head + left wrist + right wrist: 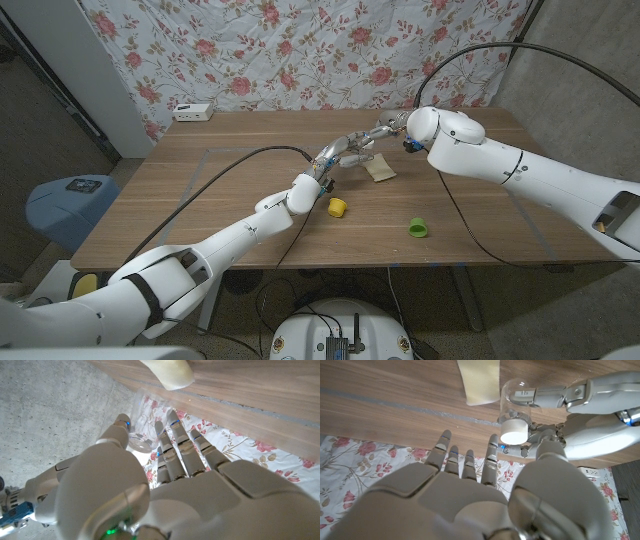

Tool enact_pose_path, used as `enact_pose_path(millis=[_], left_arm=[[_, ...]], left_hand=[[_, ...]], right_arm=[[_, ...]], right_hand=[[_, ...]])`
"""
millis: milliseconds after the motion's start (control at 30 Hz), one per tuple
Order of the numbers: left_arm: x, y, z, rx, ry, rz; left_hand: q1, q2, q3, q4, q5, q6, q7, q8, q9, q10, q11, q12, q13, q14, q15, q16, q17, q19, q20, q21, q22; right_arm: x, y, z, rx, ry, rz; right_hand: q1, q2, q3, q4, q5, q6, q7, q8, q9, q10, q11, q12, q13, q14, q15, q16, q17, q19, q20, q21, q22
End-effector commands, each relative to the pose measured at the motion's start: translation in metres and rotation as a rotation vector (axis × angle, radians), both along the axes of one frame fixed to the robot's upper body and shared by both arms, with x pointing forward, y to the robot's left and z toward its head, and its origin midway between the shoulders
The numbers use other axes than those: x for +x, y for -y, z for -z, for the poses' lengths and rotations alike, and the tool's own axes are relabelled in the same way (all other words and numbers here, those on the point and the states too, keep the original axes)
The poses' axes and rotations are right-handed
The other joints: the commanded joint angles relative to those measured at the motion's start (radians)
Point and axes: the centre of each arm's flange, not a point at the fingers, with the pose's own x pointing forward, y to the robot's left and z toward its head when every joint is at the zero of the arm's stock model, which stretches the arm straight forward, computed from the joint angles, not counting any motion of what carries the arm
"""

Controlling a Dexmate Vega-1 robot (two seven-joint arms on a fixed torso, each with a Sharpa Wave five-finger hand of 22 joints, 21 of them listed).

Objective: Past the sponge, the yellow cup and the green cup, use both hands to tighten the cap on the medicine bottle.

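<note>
The medicine bottle [516,402] is clear with a white cap [514,431]. My left hand [580,410] holds it by the body above the far middle of the table. In the head view the left hand [338,153] reaches past the yellow cup [338,207], with the tan sponge [380,170] just to its right. My right hand [393,128] comes in from the right, and in its wrist view the right hand [470,495] has its fingers spread, tips close beside the cap, gripping nothing. The bottle [140,441] shows between the fingers of the left hand [165,485]. The green cup [418,228] stands nearer the front.
A white power strip [193,112] lies at the table's [200,200] back left corner. A floral cloth [300,50] hangs behind the table. A blue stool [65,205] stands off the left side. The sponge [479,380] lies flat just in front of the bottle.
</note>
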Motion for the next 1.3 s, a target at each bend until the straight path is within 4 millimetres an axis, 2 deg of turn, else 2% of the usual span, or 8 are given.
enact_pose_path(millis=[33, 267, 533, 1033, 1300], left_arm=[[0.0004, -0.001, 0.0005, 0.004, 0.001, 0.002], [0.0007, 0.0, -0.0001, 0.005, -0.002, 0.0], [0.0015, 0.0016, -0.0025, 0.013, 0.002, 0.006], [0.0024, 0.0015, -0.0031, 0.013, 0.0, 0.003], [0.0026, 0.0017, -0.0032, 0.012, -0.001, 0.002]], left_hand=[[0.007, 0.008, 0.008, -0.001, 0.006, 0.003, -0.003, -0.001, 0.003, 0.037, -0.035, 0.003, 0.004, 0.003, -0.066, 0.005, 0.002, -0.004, -0.042, 0.0, 0.002], [0.006, 0.009, 0.009, 0.0, 0.006, 0.003, -0.004, 0.0, 0.003, 0.038, -0.035, 0.003, 0.004, 0.003, -0.065, 0.005, 0.001, -0.004, -0.042, 0.0, 0.002], [0.008, 0.009, 0.009, -0.001, 0.006, 0.003, -0.004, 0.0, 0.003, 0.037, -0.034, 0.003, 0.004, 0.003, -0.067, 0.005, 0.002, -0.004, -0.041, 0.0, 0.002], [0.008, 0.008, 0.007, -0.001, 0.006, 0.005, -0.004, 0.0, 0.003, 0.039, -0.034, 0.004, 0.004, 0.004, -0.067, 0.005, 0.002, -0.003, -0.042, 0.0, 0.002], [0.009, 0.008, 0.008, -0.001, 0.006, 0.006, -0.005, 0.0, 0.003, 0.04, -0.035, 0.004, 0.004, 0.004, -0.067, 0.005, 0.001, -0.003, -0.042, 0.0, 0.002]], right_arm=[[0.0017, 0.0009, -0.0029, -0.008, -0.025, -0.032], [0.0024, 0.0002, -0.0042, -0.014, -0.021, -0.028], [0.0038, -0.0009, -0.0063, -0.022, -0.003, -0.019], [0.0083, -0.0031, -0.0085, -0.028, 0.01, -0.013], [0.0101, -0.0023, -0.0076, -0.023, 0.012, -0.013]], right_hand=[[0.028, -0.001, 0.008, -0.015, 0.008, -0.017, 0.001, 0.001, -0.002, -0.017, 0.002, 0.004, 0.004, -0.015, 0.002, 0.001, 0.002, -0.007, -0.002, -0.001, 0.003], [0.058, 0.0, 0.021, -0.021, 0.009, -0.029, -0.019, 0.004, -0.004, -0.025, 0.002, 0.007, 0.004, -0.021, 0.001, 0.003, 0.002, -0.006, -0.005, 0.002, 0.003], [0.092, 0.008, 0.037, -0.022, 0.01, -0.007, -0.042, 0.018, -0.005, -0.02, 0.0, 0.014, 0.004, -0.018, 0.001, 0.008, 0.002, 0.006, -0.01, 0.007, 0.003], [0.144, 0.023, 0.063, -0.018, 0.008, 0.066, -0.077, 0.049, -0.004, -0.001, -0.009, 0.023, 0.004, 0.004, 0.002, 0.017, 0.001, 0.024, -0.02, 0.011, 0.003], [0.164, 0.022, 0.071, -0.016, 0.004, 0.12, -0.081, 0.071, 0.001, 0.013, -0.016, 0.027, 0.004, 0.014, 0.003, 0.019, 0.001, 0.033, -0.021, 0.012, 0.003]])
